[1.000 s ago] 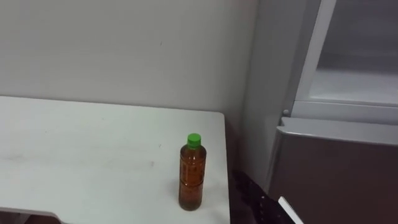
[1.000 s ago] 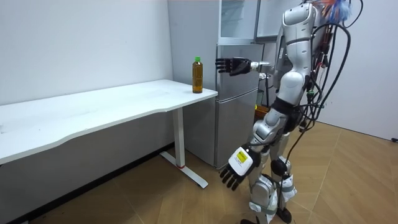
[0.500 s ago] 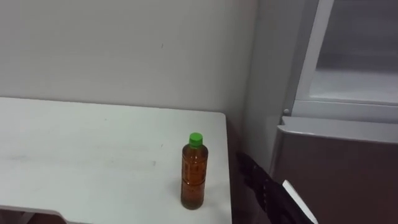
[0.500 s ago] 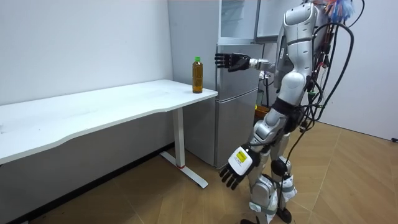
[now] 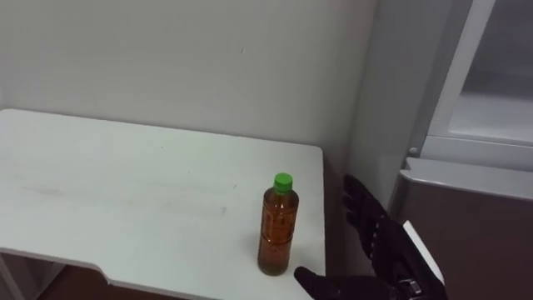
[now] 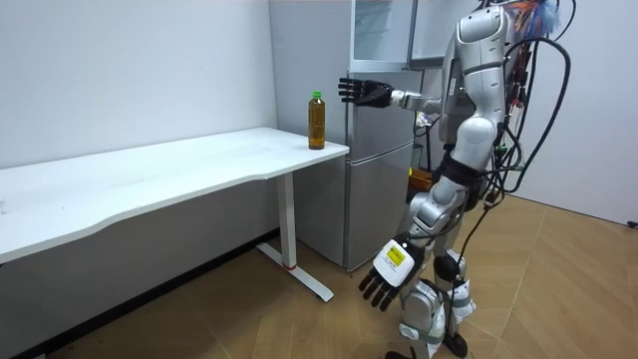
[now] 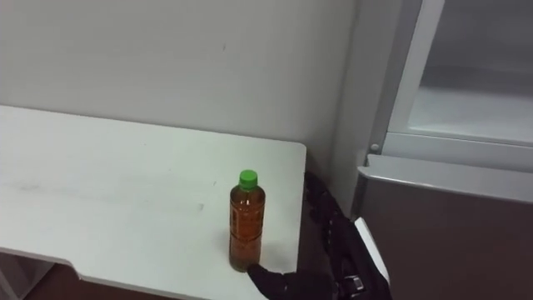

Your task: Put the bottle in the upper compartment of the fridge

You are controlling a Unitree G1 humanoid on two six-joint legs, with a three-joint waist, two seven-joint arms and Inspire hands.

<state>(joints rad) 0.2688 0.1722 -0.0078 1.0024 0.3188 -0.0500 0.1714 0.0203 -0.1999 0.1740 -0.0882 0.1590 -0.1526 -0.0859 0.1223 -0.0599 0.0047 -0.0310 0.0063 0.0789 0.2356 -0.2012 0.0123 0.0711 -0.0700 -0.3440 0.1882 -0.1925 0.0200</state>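
my right hand (image 5: pixel 379 242): black fingers spread apart, holding nothing, just right of the bottle (image 5: pixel 277 227) | my left hand (image 6: pixel 389 277): low by my leg, fingers loose | bottle: clear plastic cylinder, amber liquid, green cap, upright near right edge of smooth white table (image 5: pixel 125 187) | grey fridge (image 5: pixel 470 221) beside table

White table (image 5: pixel 125 192), upright bottle (image 5: pixel 277 225).
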